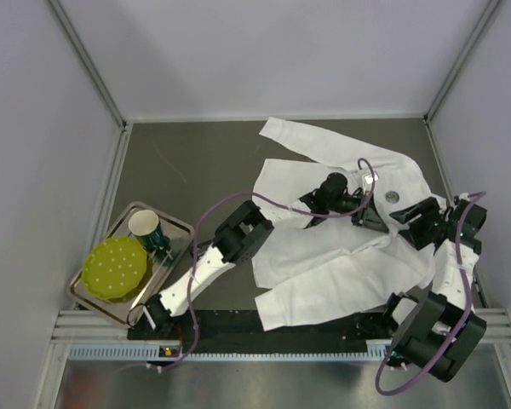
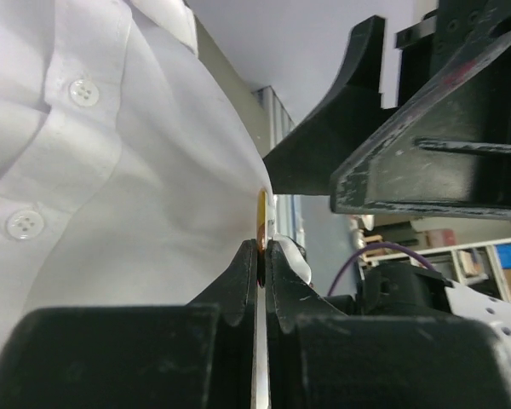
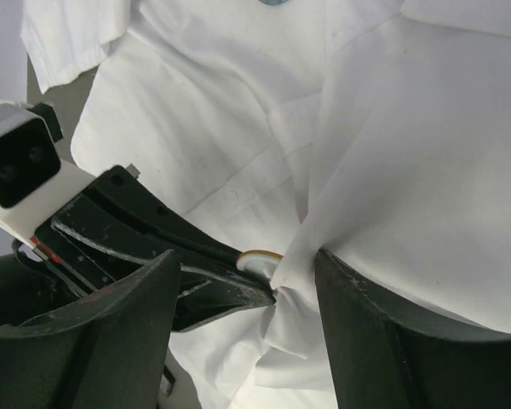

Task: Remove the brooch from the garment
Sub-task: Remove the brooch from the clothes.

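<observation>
The white shirt (image 1: 324,273) lies spread on the dark table. It fills the left half of the left wrist view (image 2: 111,213) and most of the right wrist view (image 3: 409,153). My left gripper (image 1: 370,217) is shut on the brooch (image 3: 260,258), a thin white disc with a yellow rim. The left wrist view shows the brooch edge-on (image 2: 261,217) between the shut fingertips (image 2: 261,247). The cloth is pulled into a bunch at the brooch. My right gripper (image 1: 411,220) is open, and its jaws (image 3: 247,277) straddle that bunch. The right finger (image 3: 366,324) touches the cloth.
A small round grey-teal badge (image 1: 393,197) sits on the shirt's chest just beyond the grippers. A metal tray (image 1: 180,228) at the left holds a green dotted plate (image 1: 113,267) and a cup (image 1: 145,226). Grey walls close in the table.
</observation>
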`<state>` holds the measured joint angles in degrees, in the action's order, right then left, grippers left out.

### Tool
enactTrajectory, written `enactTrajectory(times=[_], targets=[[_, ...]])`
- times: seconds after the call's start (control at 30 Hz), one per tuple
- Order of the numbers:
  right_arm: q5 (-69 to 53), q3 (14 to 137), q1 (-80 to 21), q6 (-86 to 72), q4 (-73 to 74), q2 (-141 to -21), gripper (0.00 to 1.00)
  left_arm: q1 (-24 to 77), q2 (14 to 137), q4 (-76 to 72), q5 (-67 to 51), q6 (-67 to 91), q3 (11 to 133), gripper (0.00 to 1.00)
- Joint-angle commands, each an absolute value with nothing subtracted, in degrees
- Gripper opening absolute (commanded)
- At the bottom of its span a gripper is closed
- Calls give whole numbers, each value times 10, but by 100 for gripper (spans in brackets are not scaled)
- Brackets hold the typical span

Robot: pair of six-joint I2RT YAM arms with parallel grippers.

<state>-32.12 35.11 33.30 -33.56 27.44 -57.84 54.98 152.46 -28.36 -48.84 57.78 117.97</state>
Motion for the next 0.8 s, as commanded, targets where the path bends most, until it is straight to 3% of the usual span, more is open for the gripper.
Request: enactTrajectory(times=[0.0,0.17,0.2,0.3,0.5,0.77], targets=[[-333,320,344,-320,251,-558,65,545,1533,-418,-535,692,1188,0],[-374,291,359,-324,197,-573,58,543,1543,-492,-535,757,1191,0],[-381,288,360,-324,193,-574,48,542,1548,-512,-534,776,1192,0],[-397,274,374,-333,172,-567,39,538,1560,-533,-525,807,1194,0],[-400,265,381,-341,168,-551,50,526,1595,-575,-497,900,1191,0],[-401,265,385,-336,167,-561,48,521,1615,-613,-481,940,1191,0]])
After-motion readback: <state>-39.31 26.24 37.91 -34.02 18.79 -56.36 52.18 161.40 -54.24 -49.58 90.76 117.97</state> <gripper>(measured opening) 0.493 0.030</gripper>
